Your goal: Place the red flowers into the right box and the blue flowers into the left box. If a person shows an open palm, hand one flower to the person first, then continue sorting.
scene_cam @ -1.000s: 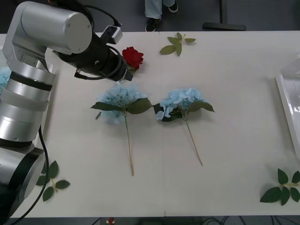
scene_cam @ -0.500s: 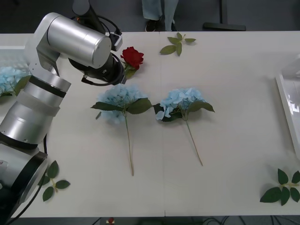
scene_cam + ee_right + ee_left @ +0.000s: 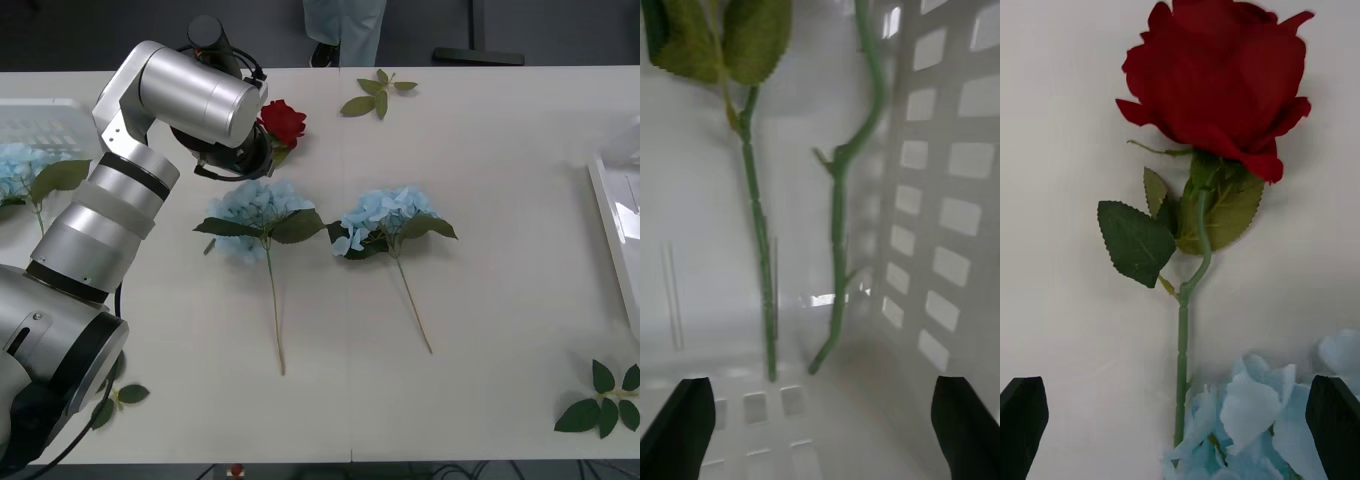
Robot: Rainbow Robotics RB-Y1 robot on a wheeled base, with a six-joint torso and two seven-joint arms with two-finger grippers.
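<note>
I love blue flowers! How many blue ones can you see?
3. Two blue flowers lie mid-table, one beside the other; a third sits in the left box at the table's edge. More may be hidden.

A rose (image 3: 283,121) lies on the table (image 3: 500,200), behind two hydrangeas (image 3: 258,216) lying side by side. The left box (image 3: 45,120) sits at the table's left edge, the right box (image 3: 618,215) at its right.

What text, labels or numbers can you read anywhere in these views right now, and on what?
None. No readable words, brands, numbers or signs stand on the table, the left box, the right box, the red flower or the blue flowers. The right box's faint lines are marks, not text.
</note>
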